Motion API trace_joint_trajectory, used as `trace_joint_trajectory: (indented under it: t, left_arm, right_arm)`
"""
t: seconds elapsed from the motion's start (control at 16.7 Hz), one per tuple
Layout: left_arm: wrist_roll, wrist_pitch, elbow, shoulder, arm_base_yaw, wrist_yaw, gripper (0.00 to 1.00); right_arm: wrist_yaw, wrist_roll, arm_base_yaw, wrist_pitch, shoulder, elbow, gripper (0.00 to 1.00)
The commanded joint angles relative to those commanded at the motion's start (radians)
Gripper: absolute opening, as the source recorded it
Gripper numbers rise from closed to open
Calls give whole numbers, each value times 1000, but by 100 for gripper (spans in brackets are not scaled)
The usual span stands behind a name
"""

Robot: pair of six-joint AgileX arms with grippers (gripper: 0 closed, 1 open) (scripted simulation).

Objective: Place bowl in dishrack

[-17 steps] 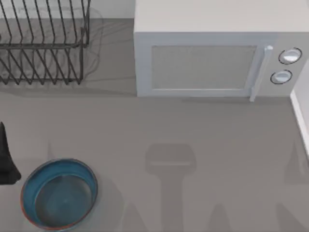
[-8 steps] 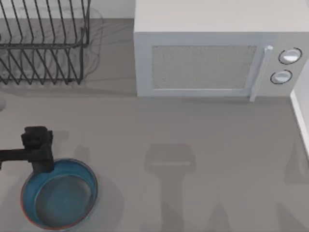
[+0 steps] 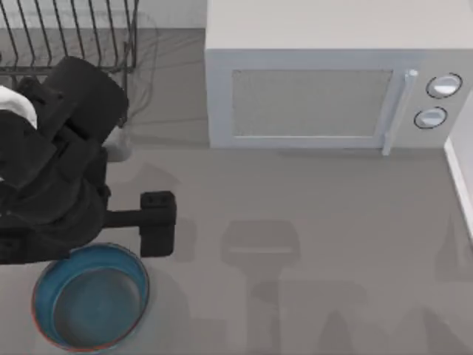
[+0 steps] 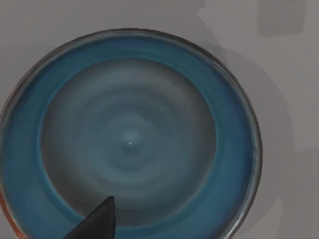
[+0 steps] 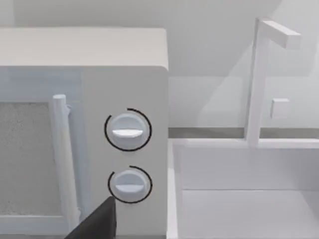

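bowl (image 3: 90, 297): looking glazed and smooth, its blue wall (image 4: 149, 50) showing a soft sheen, thin reddish rim
dishrack (image 3: 74, 44): reading as thin dark metal wire, at the table's far left corner
microwave (image 3: 325, 89): showing smooth matt white casing, door panel (image 3: 310, 102) looking finely speckled
table (image 3: 332, 237): appearing as a flat, matt grey surface
left arm (image 3: 52, 177): looking like matt black plastic

1 bowl (image 3: 90, 297), 1 dishrack (image 3: 89, 33), 1 microwave (image 3: 325, 81) with 2 knobs (image 3: 444, 86), 1 door handle (image 3: 397, 111). 1 sink (image 5: 244, 199), 1 faucet (image 5: 259, 79). 1 table (image 3: 332, 251).
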Motion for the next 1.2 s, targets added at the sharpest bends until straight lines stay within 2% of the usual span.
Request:
trace_joint_trajectory:
  t: [0.3,0.72,0.9,1.2]
  left_arm:
    - [-94,-164,183,226,-96,2,100]
    - [-104,-178,200,250,-103,2,100]
    - [-101,-109,149,273,-104,2,100]
    - [-99,143,-8,355,-103,2,100]
  right_arm:
    - [0,0,0,0,0,0,100]
    - [0,0,0,0,0,0,100]
    - [0,0,0,0,0,0,100]
    - [0,0,0,0,0,0,100]
